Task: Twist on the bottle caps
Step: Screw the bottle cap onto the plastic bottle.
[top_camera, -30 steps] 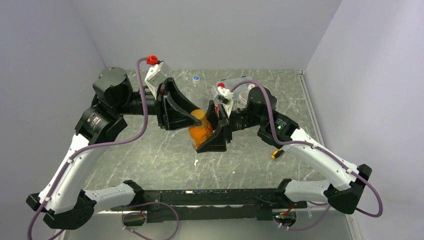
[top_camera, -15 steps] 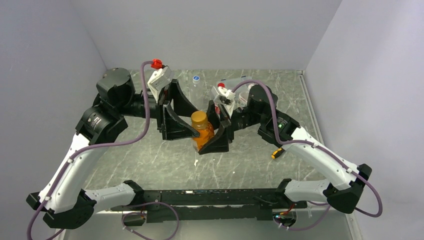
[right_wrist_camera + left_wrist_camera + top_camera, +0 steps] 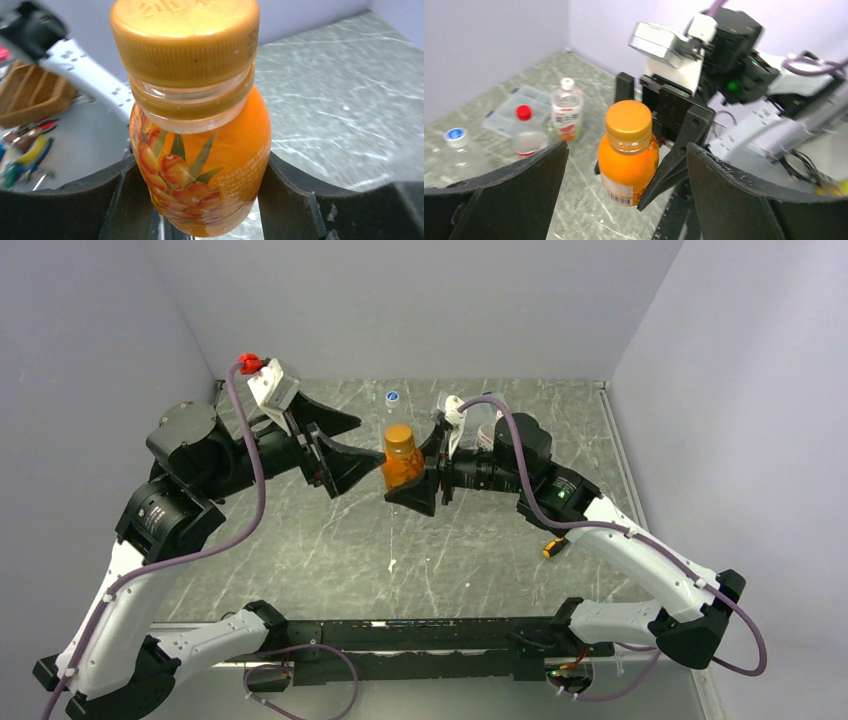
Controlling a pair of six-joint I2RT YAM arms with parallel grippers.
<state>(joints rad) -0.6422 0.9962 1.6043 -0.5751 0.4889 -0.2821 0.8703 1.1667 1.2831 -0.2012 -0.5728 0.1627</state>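
A squat bottle (image 3: 403, 470) of orange liquid wears an orange cap (image 3: 399, 433) and hangs upright above the table. My right gripper (image 3: 421, 468) is shut on its body. The right wrist view shows the bottle (image 3: 200, 160) wedged between both fingers, its cap (image 3: 185, 40) on the neck. My left gripper (image 3: 370, 443) is open just left of the bottle, touching nothing. From the left wrist, the bottle (image 3: 628, 165) and cap (image 3: 629, 119) sit ahead between the spread fingers (image 3: 524, 190) of the left gripper (image 3: 626, 146).
At the back stand a red-capped bottle (image 3: 526, 136), a white-labelled bottle (image 3: 567, 111) and a blue-capped bottle (image 3: 458, 147), next to a flat clear compartment box (image 3: 531, 96). A small yellow and black item (image 3: 553, 548) lies on the table at the right.
The left gripper opened off the orange cap and drew back to the left. The right gripper carried the bottle toward the back.
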